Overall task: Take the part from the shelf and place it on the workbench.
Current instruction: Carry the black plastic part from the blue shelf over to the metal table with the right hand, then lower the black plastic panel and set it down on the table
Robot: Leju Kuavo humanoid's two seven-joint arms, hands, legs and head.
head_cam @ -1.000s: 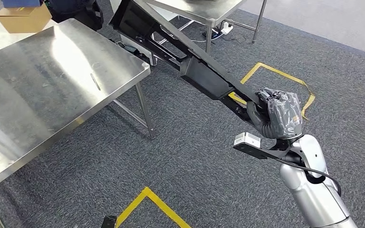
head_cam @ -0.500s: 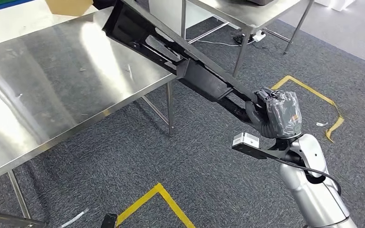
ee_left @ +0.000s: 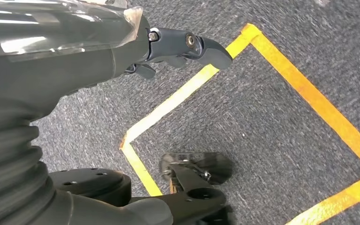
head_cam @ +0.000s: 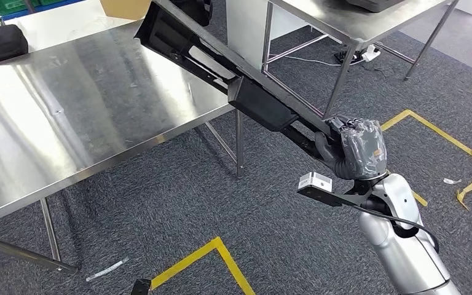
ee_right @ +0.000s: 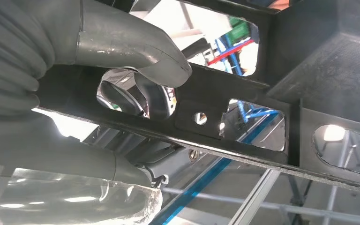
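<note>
Long black part point(head_cam: 233, 80) gripped at its near end by the right hand point(head_cam: 351, 149), fingers point(ee_right: 136, 44) wrapped round the edge of the frame and closed on it. Held out ahead and angled up, likely so that the far end clears the edge of the steel worktop point(head_cam: 67, 117) and hangs over its corner while the near end stays out over the floor. Grasped at one end only, so probably a heavy lever on the wrist; tilting or slipping looks like the main risk before set-down. Not yet resting on the worktop, as far as can be judged.

Left hand point(ee_left: 178, 47) hanging low over the carpet, holding nothing; fingers partly curled, too little shown to say whether open or closed.

Worktop bare and reflective across most of its span, with a black case point(head_cam: 0, 43) at the far left edge and a cardboard box point(head_cam: 126, 7) beyond. Second steel table point(head_cam: 356, 18) further back on the right. Grey carpet marked with yellow tape point(head_cam: 203, 258) outlines; power strip point(head_cam: 369, 54) and cables under the far table.
</note>
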